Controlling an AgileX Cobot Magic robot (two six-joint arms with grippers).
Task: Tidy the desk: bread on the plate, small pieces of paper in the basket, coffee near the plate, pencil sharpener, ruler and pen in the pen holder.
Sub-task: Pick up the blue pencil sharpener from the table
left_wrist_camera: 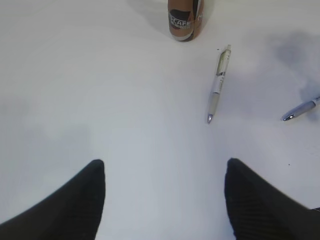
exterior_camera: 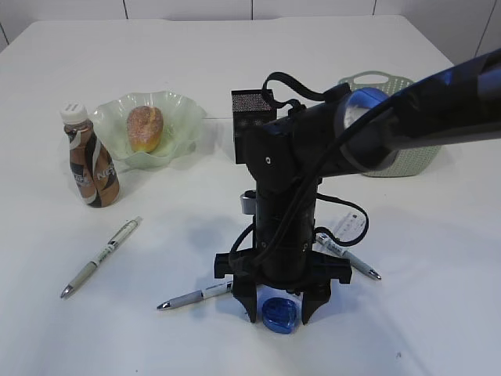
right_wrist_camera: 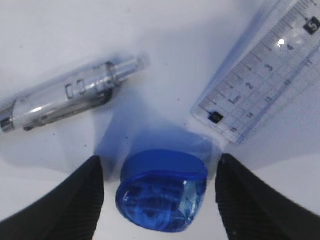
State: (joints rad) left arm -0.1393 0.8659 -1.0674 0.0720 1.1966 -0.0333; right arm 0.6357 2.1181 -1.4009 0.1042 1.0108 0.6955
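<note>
Blue translucent pencil sharpener lies on the table beside a clear ruler and pen.

My own arm hides much of the green basket and the middle of the pen lying behind my claw; the ruler runs off my right wrist picture's edge; the coffee bottle is cropped at the top.
</note>
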